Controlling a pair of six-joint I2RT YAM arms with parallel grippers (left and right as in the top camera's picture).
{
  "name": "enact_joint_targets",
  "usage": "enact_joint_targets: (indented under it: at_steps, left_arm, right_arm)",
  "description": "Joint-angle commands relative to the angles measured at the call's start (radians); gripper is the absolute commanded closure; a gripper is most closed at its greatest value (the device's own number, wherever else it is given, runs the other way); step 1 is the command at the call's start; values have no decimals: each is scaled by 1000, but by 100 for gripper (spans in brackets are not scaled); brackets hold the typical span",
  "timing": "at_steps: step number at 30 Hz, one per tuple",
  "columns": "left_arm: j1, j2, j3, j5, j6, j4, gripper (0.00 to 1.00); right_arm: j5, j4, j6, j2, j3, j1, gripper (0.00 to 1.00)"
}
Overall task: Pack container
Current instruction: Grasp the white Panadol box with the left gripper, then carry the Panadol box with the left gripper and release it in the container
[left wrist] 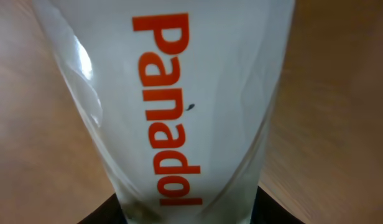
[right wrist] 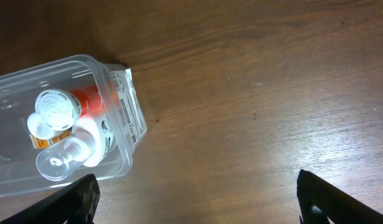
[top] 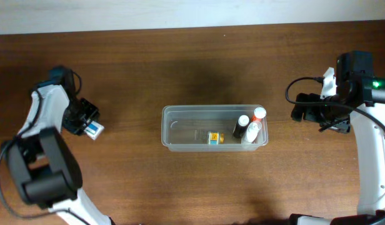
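Observation:
The clear plastic container (top: 174, 134) sits at the table's middle. It holds three small bottles (top: 250, 127) at its right end and a small yellow item (top: 213, 138) in the middle. The right wrist view shows the container's end (right wrist: 120, 124) and the bottles (right wrist: 61, 118). My left gripper (top: 87, 123) at the far left is shut on a white Panadol packet (top: 94, 130). The packet fills the left wrist view (left wrist: 173, 112). My right gripper (right wrist: 194, 193) is open and empty above bare table right of the container. It also shows in the overhead view (top: 299, 112).
Dark wooden table (top: 180, 69) all round. A pale wall edge runs along the back. The arms' bases and cables sit at the far left and far right.

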Motion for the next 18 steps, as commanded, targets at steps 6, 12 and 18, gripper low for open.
enact_joint_targets:
  at_steps: [6,12,18]
  left_arm:
    - [-229,-346,2,-19,191,4,53]
    - [-511,-443,2,-19,488,50,51]
    - [-766,-410,-9,-19,816,50,51]
  right_arm:
    - [-5,0,0,0,-5,0,7]
    - [-5,0,0,0,-5,0,7]
    - [-5,0,0,0,-5,0,7]
